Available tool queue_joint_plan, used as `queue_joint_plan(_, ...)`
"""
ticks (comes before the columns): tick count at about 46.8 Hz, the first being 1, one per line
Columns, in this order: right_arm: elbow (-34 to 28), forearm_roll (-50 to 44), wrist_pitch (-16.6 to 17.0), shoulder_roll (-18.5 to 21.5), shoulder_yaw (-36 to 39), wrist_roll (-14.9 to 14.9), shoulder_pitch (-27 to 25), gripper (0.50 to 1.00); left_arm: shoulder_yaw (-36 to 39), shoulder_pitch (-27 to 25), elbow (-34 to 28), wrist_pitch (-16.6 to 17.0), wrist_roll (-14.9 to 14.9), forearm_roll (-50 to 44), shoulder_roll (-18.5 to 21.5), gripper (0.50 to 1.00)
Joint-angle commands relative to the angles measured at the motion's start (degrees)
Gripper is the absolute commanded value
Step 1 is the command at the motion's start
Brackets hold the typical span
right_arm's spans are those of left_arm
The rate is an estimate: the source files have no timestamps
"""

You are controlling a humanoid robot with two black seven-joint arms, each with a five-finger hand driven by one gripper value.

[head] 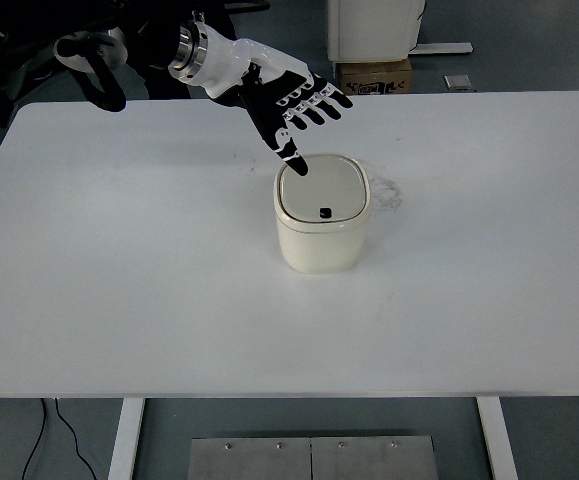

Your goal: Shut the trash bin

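A small cream trash bin [320, 235] stands near the middle of the white table [119, 280]. Its lid [321, 192] lies flat and shut on top, with a small black button near its front edge. My left hand [294, 105] comes in from the upper left and hovers over the bin's far left corner. Its fingers are spread and hold nothing. The thumb [291, 155] points down and its tip is at the lid's back left edge. The right arm is out of view.
A cardboard box [374, 75] and a white unit [374, 28] stand on the floor beyond the table's far edge. Faint smudges mark the table to the right of the bin.
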Motion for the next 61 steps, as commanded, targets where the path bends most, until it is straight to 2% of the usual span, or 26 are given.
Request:
queue_joint_plan(1,0.0,0.0,0.0,0.0,0.0,0.0,0.0,0.991,-0.7,0.8,1.7,0.0,-0.1,-3.7,1.1,1.000)
queue_joint_plan(5,0.0,0.0,0.0,0.0,0.0,0.0,0.0,0.991,-2.6,2.2,2.6,0.0,-0.2,-7.2,2.0,1.000)
queue_joint_plan(11,0.0,0.0,0.0,0.0,0.0,0.0,0.0,0.991,-7.5,6.9,3.1,0.4,-1.0,-11.3,4.6,1.000)
queue_joint_plan(17,0.0,0.1,0.0,0.0,0.0,0.0,0.0,0.991,-13.0,12.1,5.4,6.2,-4.6,-11.4,5.3,1.000)
queue_joint_plan(25,0.0,0.0,0.0,0.0,0.0,0.0,0.0,0.991,-20.9,19.4,10.0,10.3,-8.4,-11.5,6.2,1.000)
queue_joint_plan(31,0.0,0.1,0.0,0.0,0.0,0.0,0.0,0.991,-28.4,24.9,10.7,13.7,-12.0,-11.5,7.7,1.000)
queue_joint_plan(35,0.0,0.1,0.1,0.0,0.0,0.0,0.0,0.991,-33.7,28.8,10.7,15.0,-13.3,-11.5,8.6,1.000)
queue_joint_plan(46,0.0,0.0,0.1,0.0,-0.1,0.0,0.0,0.991,-46.4,38.2,13.4,15.7,-13.7,-13.0,8.9,1.000)
queue_joint_plan(52,0.0,0.0,0.0,0.0,0.0,0.0,0.0,0.991,-50.0,41.9,16.6,15.7,-14.0,-15.2,8.8,1.000)
queue_joint_plan(61,0.0,0.0,0.0,0.0,0.0,0.0,0.0,0.991,-51.7,47.0,19.6,15.4,-20.2,-20.2,8.7,1.000)
